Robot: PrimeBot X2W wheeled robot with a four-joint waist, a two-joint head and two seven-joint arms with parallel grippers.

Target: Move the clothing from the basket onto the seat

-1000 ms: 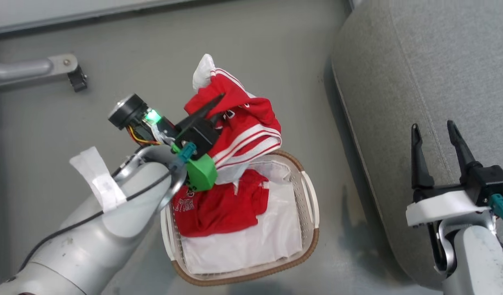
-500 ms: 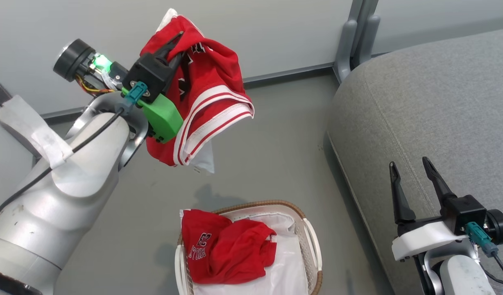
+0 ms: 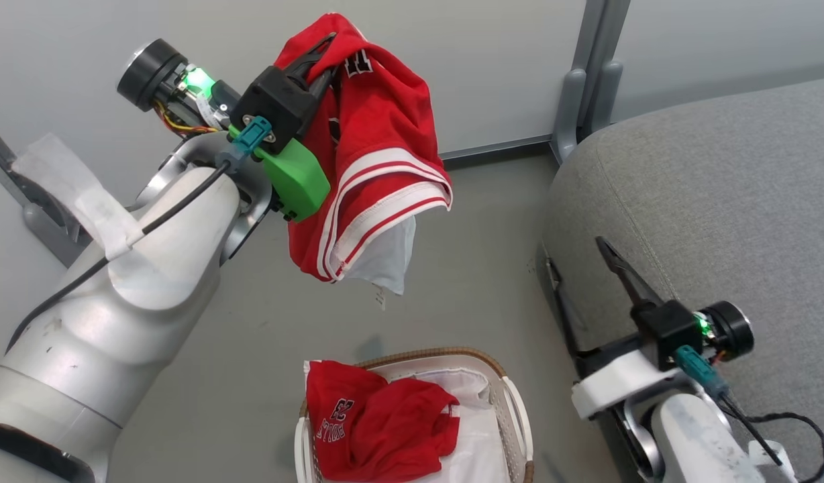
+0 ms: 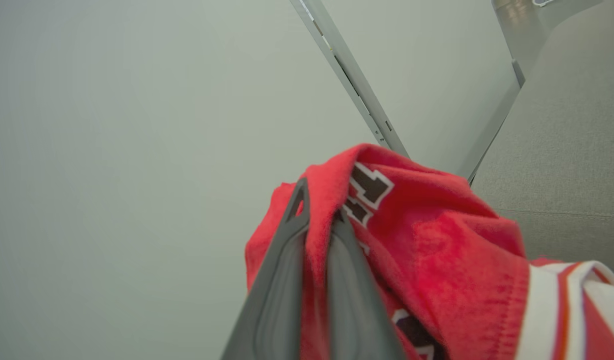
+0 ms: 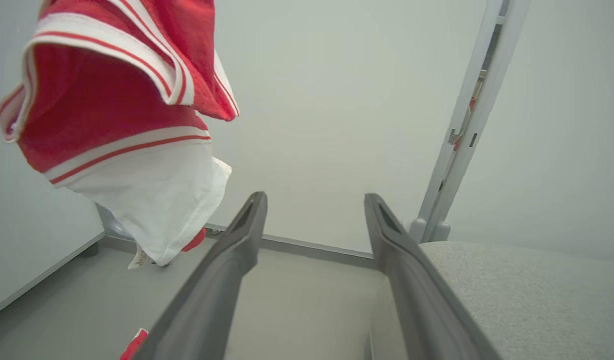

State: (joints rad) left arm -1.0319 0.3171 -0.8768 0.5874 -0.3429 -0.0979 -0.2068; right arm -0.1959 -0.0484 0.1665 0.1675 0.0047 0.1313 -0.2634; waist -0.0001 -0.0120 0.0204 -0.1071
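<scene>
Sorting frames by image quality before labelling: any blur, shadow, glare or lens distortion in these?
Head view: soft even light, sharp; a faint shadow lies on the floor by the basket, under the hanging striped garment. Left wrist view: the left gripper, close to the lens, looks soft. Right wrist view: the right gripper widens toward the bottom edge. No glare.

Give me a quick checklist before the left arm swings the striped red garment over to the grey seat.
1. Grip: left gripper shut on a fold of the striped garment: ok.
2. Garment hanging clear above the basket: ok.
3. Garment over the seat: not ok, it hangs over the floor.
4. Visible seat surface bare: ok.
5. Right gripper open, holding nothing: ok.
6. Basket emptied: not ok, the red jersey lies inside.
</scene>
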